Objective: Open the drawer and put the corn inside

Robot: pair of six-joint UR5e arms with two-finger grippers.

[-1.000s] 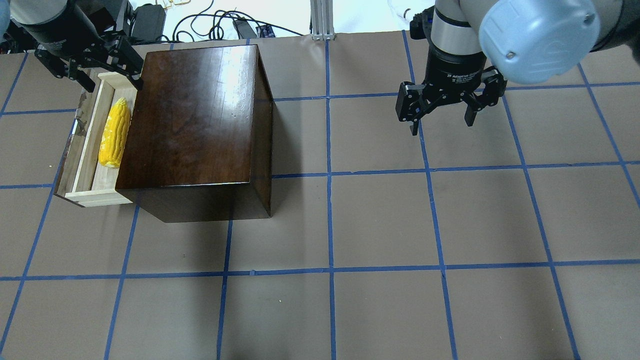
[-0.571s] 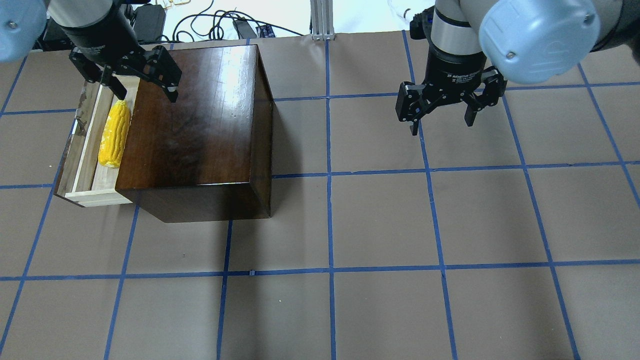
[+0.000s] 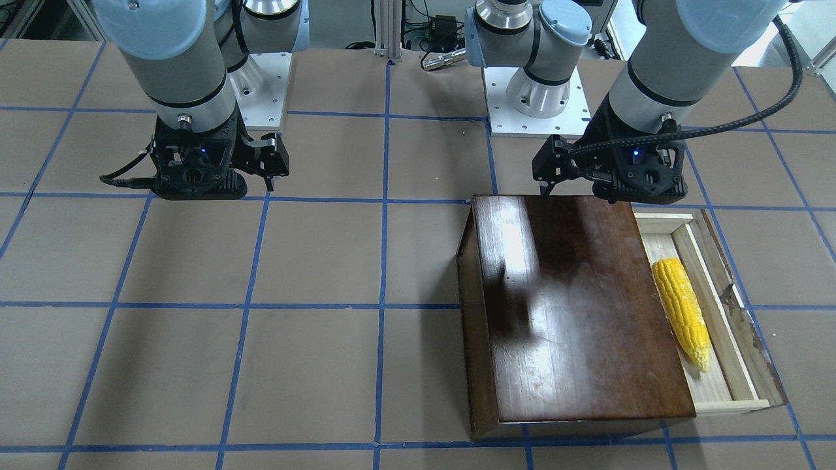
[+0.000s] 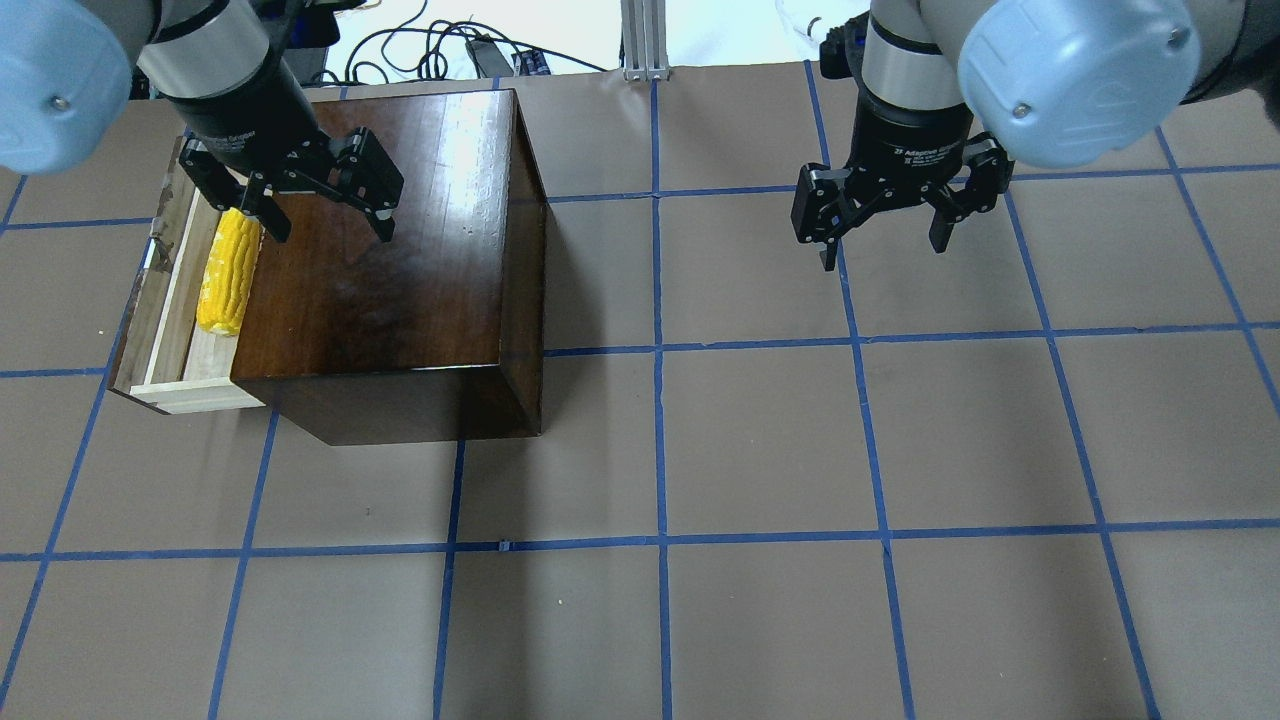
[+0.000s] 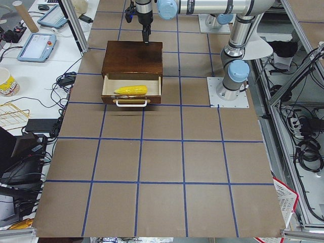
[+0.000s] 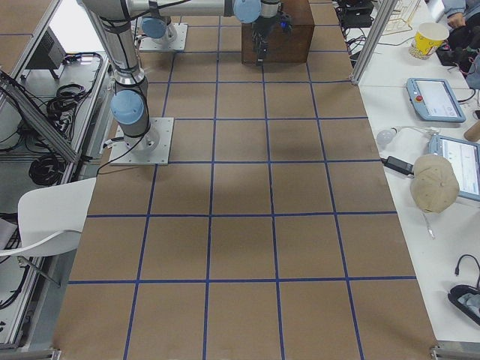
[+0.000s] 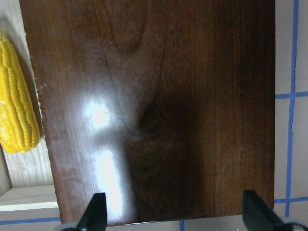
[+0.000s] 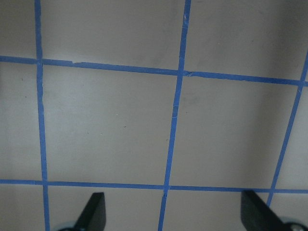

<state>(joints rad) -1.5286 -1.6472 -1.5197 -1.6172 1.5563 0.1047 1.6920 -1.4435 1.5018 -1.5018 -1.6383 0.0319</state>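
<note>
Above the box (image 4: 400, 260), my left gripper (image 4: 330, 222) hangs wide open and empty, since the corn (image 4: 228, 280) already lies lengthwise in the pulled-out drawer (image 4: 178, 315), just beside the box's wall. My right gripper (image 4: 885, 245), well apart from the box, is likewise open and holds nothing, as I judge this job needs only one arm.

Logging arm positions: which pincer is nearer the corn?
Left. The left pincer hangs above the box, beside the corn in the drawer; the right pincer is far off over the table.
</note>
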